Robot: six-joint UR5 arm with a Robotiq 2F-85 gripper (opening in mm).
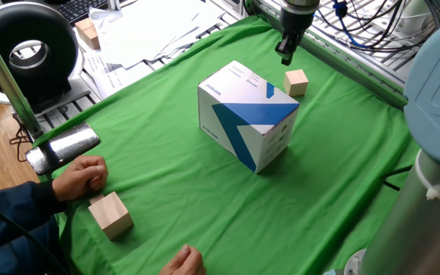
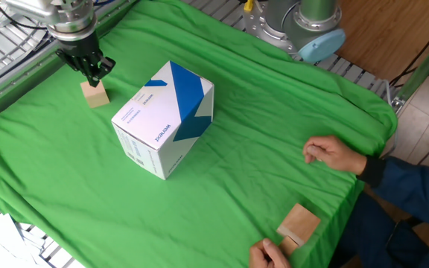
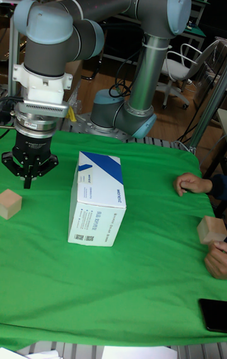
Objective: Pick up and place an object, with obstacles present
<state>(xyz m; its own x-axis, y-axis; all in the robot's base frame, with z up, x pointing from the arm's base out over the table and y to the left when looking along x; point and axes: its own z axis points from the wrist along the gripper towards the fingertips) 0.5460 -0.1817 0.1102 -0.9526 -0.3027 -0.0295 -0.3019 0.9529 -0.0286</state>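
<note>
Nearest you: a person's hand [image 1: 82, 177] by the larger wooden block [image 1: 111, 215], not your target. Mid-cloth sits the white-and-blue box [image 1: 247, 114], the obstacle. Behind it, toward the far edge, the small wooden cube [image 1: 296, 82] rests on the green cloth [image 1: 205, 214], apart from the box. Gripper [image 1: 286, 53] hovers just beside the cube, holding nothing; fingers are together. Cube prob light, stiff, not fragile. Pinch two opposite flat faces, mid-height.
</note>
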